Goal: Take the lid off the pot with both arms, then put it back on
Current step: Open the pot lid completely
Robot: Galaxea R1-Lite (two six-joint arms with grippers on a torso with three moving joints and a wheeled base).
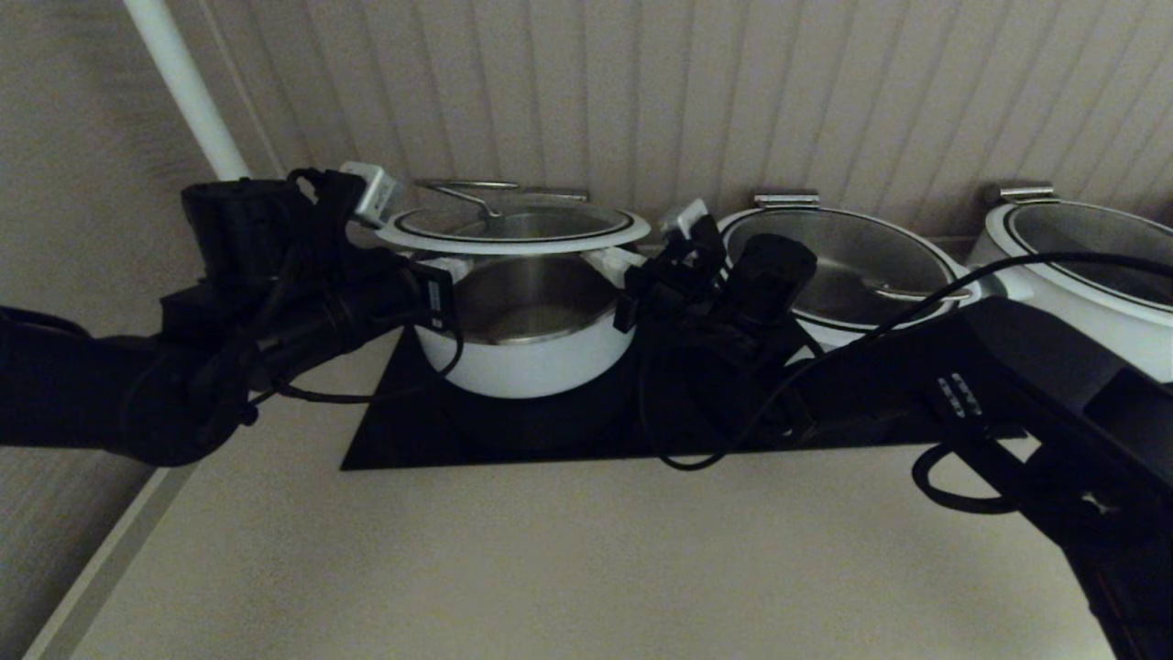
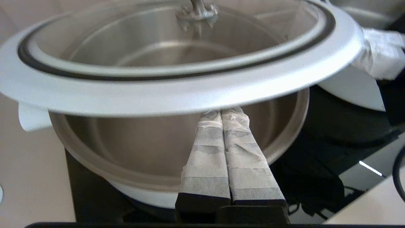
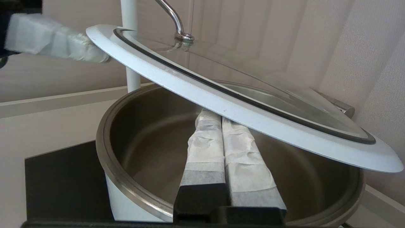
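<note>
The lid (image 1: 513, 242), glass with a broad white rim and an arched steel handle, hangs level a little above the open white pot (image 1: 527, 362), with a clear gap between them. My left gripper (image 1: 400, 246) is shut, its fingertips under the lid's left rim; in the left wrist view (image 2: 223, 111) they press up against the lid (image 2: 177, 95) over the pot's steel inside (image 2: 126, 142). My right gripper (image 1: 634, 261) is shut under the right rim; the right wrist view (image 3: 215, 115) shows it beneath the lid (image 3: 227, 104) above the pot (image 3: 142, 136).
The pot stands on a black cooktop (image 1: 412, 440) set in a beige counter (image 1: 550, 568). A wider white pot with its lid (image 1: 852, 266) is close on the right, another (image 1: 1081, 266) beyond it. A white pole (image 1: 183, 92) and a panelled wall stand behind.
</note>
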